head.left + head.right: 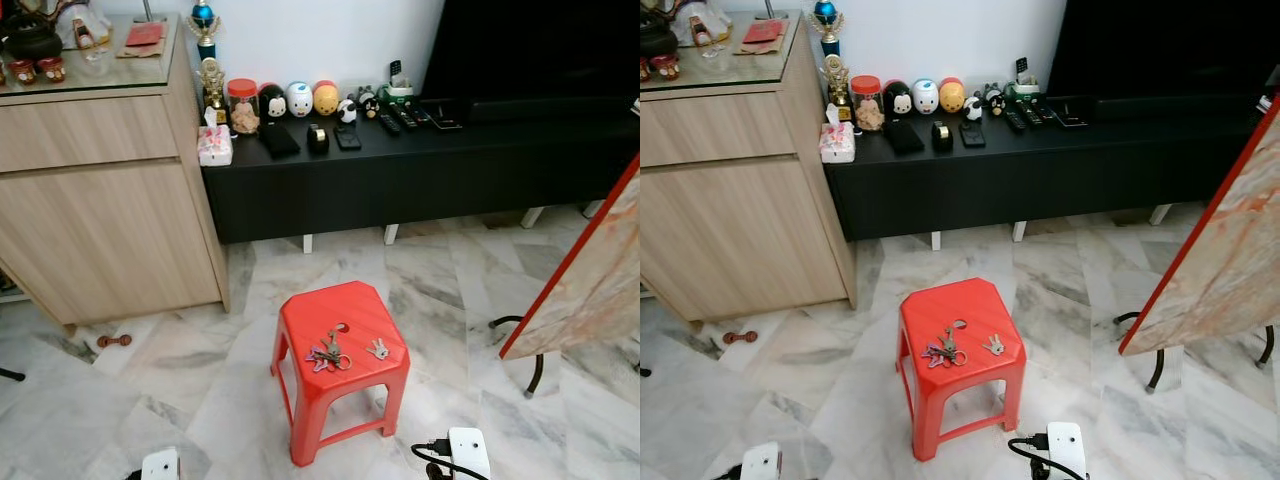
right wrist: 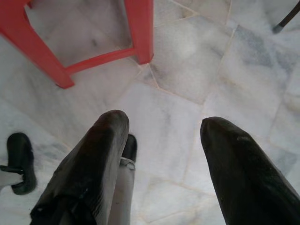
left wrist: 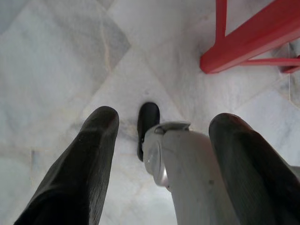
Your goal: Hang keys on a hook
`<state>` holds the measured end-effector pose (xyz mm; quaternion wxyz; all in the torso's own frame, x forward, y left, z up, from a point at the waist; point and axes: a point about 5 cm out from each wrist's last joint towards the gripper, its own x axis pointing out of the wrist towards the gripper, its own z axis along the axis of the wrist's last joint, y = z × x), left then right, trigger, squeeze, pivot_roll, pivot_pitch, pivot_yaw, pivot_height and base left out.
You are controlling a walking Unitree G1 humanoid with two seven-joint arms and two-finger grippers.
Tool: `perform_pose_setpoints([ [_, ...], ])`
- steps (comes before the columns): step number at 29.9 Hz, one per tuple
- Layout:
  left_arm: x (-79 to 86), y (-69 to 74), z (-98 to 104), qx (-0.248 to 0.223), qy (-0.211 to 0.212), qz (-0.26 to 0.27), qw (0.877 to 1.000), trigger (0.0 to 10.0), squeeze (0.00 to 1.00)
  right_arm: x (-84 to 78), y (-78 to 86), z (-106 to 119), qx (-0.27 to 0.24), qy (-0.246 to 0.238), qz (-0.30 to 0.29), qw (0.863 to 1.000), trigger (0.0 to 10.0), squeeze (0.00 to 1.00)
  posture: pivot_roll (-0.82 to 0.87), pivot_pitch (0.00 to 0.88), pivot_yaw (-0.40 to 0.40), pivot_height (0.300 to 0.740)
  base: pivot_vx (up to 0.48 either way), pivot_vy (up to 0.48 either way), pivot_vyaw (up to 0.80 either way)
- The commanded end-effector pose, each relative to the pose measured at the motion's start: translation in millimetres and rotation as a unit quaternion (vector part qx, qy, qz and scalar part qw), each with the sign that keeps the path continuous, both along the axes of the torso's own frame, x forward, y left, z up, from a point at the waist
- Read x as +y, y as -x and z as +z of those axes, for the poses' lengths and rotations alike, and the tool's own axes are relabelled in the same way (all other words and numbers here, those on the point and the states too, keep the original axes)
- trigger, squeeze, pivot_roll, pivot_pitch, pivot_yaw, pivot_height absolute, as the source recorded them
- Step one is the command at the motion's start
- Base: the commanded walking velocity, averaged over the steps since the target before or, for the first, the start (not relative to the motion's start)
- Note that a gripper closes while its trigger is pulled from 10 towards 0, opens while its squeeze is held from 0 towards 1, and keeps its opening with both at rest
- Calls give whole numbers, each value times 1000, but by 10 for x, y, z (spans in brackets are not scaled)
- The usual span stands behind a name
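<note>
A bunch of keys (image 1: 329, 352) with a ring lies on top of a red plastic stool (image 1: 310, 320) standing on the marble floor. A smaller bunch of keys lies just to its right on the same seat. Both arms hang low beside me. My left gripper (image 3: 161, 126) is open above the floor, with the stool's legs (image 3: 243, 42) off to one side. My right gripper (image 2: 164, 126) is also open over the floor, near a stool leg (image 2: 140, 28). No hook can be made out.
A wooden cabinet (image 1: 100, 190) stands at the left, a long black TV bench (image 1: 420, 170) with figurines and remotes runs along the wall. A tilted board (image 1: 590, 280) on a black stand leans in at the right. A small dumbbell (image 1: 113, 341) lies on the floor.
</note>
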<state>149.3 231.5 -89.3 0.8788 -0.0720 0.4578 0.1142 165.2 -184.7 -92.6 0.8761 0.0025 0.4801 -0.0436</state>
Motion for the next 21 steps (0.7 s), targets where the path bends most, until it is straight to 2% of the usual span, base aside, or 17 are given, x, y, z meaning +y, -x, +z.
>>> perform_pose_setpoints([
  [1,26,129,-42,18,-1,0,1000,10000,0,15,-73,32,-14,0,1,1000,10000,0,35,0,-47,740,341,0,800],
  [6,33,203,-64,25,0,-2,1000,10000,0,14,-76,33,-15,-2,-1,1000,10000,0,36,0,-48,740,343,0,800],
  [8,38,230,-71,28,0,-1,1000,10000,0,14,-71,31,-16,-10,-16,1000,10000,0,36,0,-48,740,345,0,0],
  [11,5,152,-56,22,1,-4,1000,10000,0,11,-74,33,-15,-4,-7,1000,10000,0,36,0,-47,740,347,0,0],
  [18,-5,135,-52,21,1,-6,1000,10000,0,14,-83,37,-18,-5,-9,1000,10000,0,36,0,-47,740,348,0,0],
  [21,-6,132,-51,20,3,-4,1000,10000,0,22,-88,39,-19,-7,-8,1000,10000,0,37,0,-47,740,0,0,0],
])
